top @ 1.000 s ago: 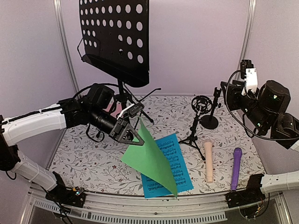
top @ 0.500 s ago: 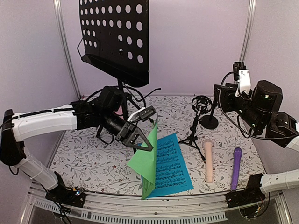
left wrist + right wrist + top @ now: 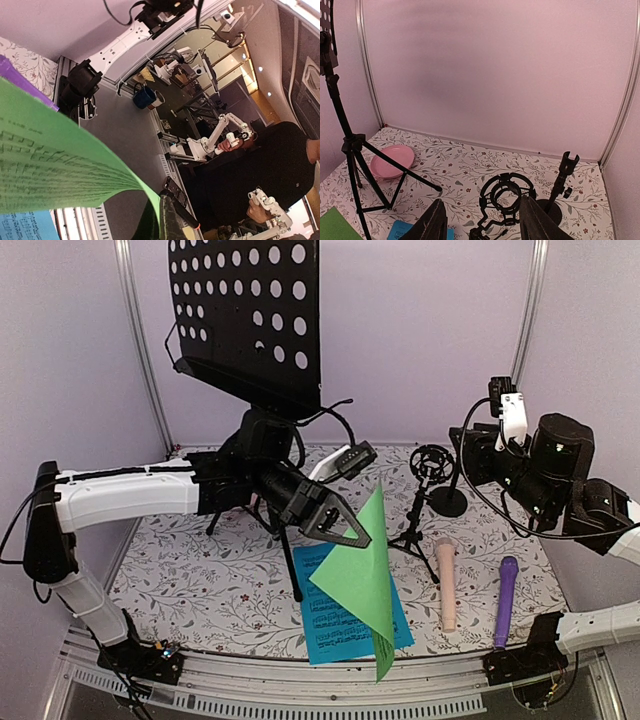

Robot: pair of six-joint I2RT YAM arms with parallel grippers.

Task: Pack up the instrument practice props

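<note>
My left gripper [image 3: 352, 525] is shut on the upper left edge of the green sheet-music paper [image 3: 362, 575] and holds it in the air above the blue sheet [image 3: 345, 625]. In the left wrist view the green sheet [image 3: 55, 160] hangs from the shut fingertips [image 3: 167, 222]. My right gripper [image 3: 482, 225] is open and empty, above the shock-mount mic support [image 3: 507, 195] and next to the round-base support [image 3: 560, 185]. The beige microphone [image 3: 447, 585] and purple microphone [image 3: 505, 600] lie at the right. The black perforated music rack [image 3: 250, 315] stands on its tripod [image 3: 350, 150] at the back left.
A pink plate [image 3: 392, 160] lies behind the tripod legs at the back left. The floral table cover [image 3: 180, 580] shows at the left. Purple walls close off the back and sides.
My left gripper has carried the green sheet up and to the right, from above the left part of the blue sheet to above its right part. The right arm has shifted slightly left.
</note>
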